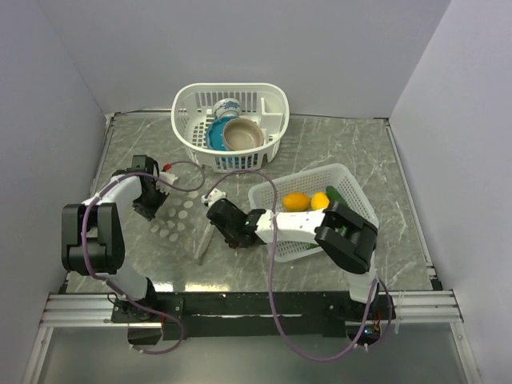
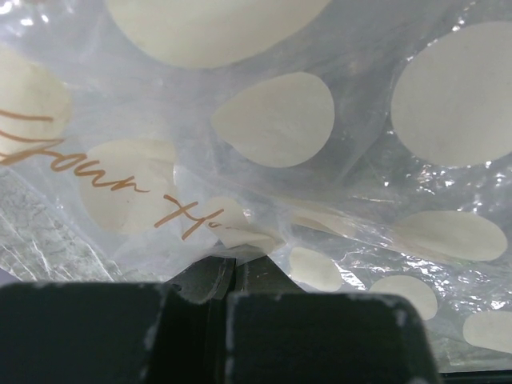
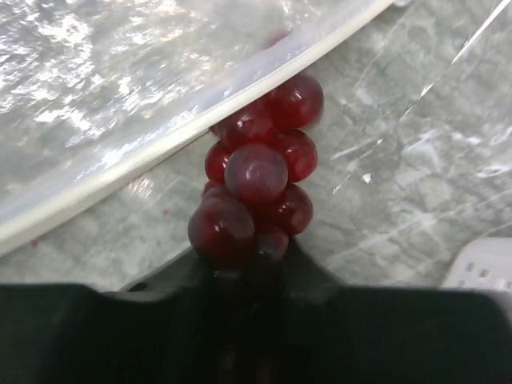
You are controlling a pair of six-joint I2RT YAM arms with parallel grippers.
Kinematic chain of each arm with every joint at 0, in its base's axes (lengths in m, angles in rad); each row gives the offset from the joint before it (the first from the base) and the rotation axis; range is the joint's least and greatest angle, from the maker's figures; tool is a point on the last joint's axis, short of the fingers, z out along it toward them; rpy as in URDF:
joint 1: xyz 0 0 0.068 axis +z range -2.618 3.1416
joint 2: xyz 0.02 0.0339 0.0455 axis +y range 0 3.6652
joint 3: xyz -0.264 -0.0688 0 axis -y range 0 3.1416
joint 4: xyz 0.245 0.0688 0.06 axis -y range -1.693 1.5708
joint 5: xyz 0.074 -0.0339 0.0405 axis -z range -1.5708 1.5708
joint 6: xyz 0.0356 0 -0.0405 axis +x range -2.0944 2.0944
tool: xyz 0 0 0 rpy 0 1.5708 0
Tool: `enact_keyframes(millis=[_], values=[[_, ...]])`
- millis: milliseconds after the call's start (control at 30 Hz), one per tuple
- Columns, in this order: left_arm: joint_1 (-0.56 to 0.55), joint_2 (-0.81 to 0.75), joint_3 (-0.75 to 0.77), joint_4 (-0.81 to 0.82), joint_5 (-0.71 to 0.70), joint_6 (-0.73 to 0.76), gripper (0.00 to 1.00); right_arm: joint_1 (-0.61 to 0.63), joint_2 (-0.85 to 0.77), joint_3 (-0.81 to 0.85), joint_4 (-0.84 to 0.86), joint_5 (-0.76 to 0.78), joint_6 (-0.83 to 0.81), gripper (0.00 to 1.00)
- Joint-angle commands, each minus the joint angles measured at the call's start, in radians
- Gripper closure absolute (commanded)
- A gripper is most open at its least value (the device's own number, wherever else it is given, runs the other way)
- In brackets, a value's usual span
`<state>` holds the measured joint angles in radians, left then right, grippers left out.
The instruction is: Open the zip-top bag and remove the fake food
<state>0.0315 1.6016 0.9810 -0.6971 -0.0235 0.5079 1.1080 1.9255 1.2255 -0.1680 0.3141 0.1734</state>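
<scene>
The zip-top bag (image 1: 180,214), clear with pale dots, lies flat on the table left of centre. My left gripper (image 1: 150,197) is shut on its left edge, and in the left wrist view the left gripper (image 2: 234,268) pinches crumpled film of the bag (image 2: 272,120). My right gripper (image 1: 224,222) sits at the bag's right side. In the right wrist view the right gripper (image 3: 252,252) is shut on a dark red grape bunch (image 3: 256,180), which lies just outside the whitish zip strip (image 3: 160,156). More fake food, a yellow fruit (image 1: 296,201), an orange one (image 1: 319,200) and a green piece (image 1: 334,194), lies in the right basket.
A white mesh basket (image 1: 356,188) stands right of centre, holding the fruit. A second white basket (image 1: 190,104) at the back holds a blue bowl (image 1: 214,138), a brown bowl (image 1: 242,134) and a patterned cup (image 1: 227,107). Grey walls close in the table's sides.
</scene>
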Motion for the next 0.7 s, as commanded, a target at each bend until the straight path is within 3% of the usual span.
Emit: enact_keyframes(millis=[0,167,400,500,667], values=[[0.002,-0.019,0.001,-0.001,0.010,0.000,0.99,-0.004,-0.146,0.018,-0.022,-0.014,0.018,0.90],[0.002,-0.020,-0.002,0.001,0.010,0.000,0.99,-0.004,-0.348,0.003,-0.061,-0.007,0.038,0.89],[0.002,-0.025,0.001,-0.008,0.013,-0.002,0.99,-0.039,-0.686,-0.159,-0.057,0.089,0.110,0.87],[0.002,-0.037,0.004,-0.019,0.016,-0.003,0.99,-0.111,-0.810,-0.234,-0.057,0.195,0.158,0.82],[0.001,-0.081,0.054,-0.087,0.108,-0.026,0.99,-0.249,-0.862,-0.299,-0.179,0.327,0.276,0.81]])
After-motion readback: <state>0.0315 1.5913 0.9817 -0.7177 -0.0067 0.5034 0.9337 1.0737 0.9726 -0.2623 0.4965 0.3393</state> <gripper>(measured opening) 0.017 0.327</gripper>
